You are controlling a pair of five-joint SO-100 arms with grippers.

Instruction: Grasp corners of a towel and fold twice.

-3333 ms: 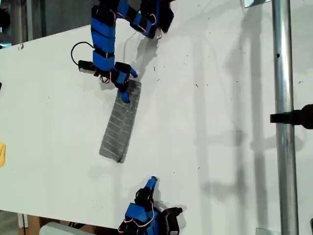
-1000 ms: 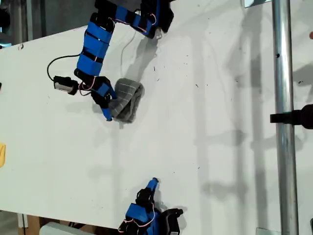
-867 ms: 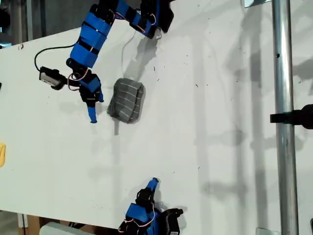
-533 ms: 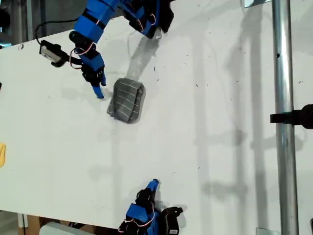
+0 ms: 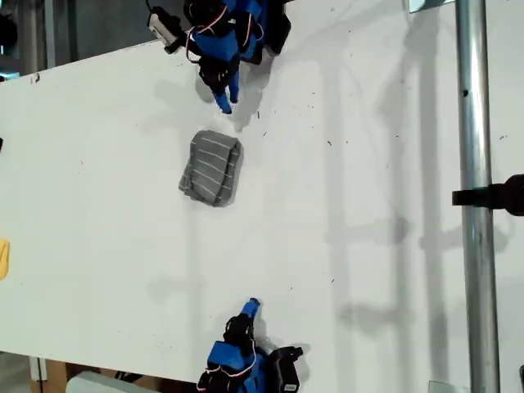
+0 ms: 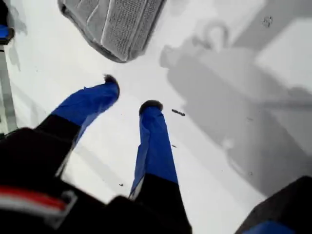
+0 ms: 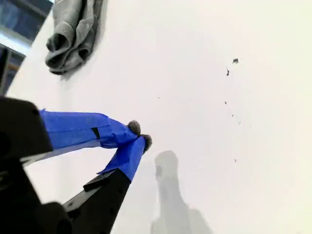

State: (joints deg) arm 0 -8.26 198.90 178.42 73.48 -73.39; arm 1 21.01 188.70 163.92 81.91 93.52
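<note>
The grey striped towel (image 5: 211, 168) lies folded into a small thick bundle on the white table (image 5: 368, 164), with nothing holding it. My first gripper (image 5: 223, 102) hovers just above it in the exterior view, apart from the cloth. In the first wrist view this gripper (image 6: 131, 93) is open with only bare table between its fingers, and the towel (image 6: 114, 24) lies just beyond the tips. My second gripper (image 5: 252, 305) sits near the exterior view's bottom edge, far from the cloth. It (image 7: 140, 135) is shut, tips touching, empty, with the towel (image 7: 73, 34) in the distance. The cloth's corners are tucked into the folds.
A metal pole (image 5: 475, 196) with a black clamp (image 5: 494, 196) runs down the exterior view's right. A small yellow object (image 5: 3, 258) sits at that view's left edge. Both arm bases stand at the table's top and bottom edges in the exterior view.
My first gripper dragged one end of the long towel over the other, let go, then swung back toward the exterior view's top. The towel now lies folded and still. The second arm barely moved.
</note>
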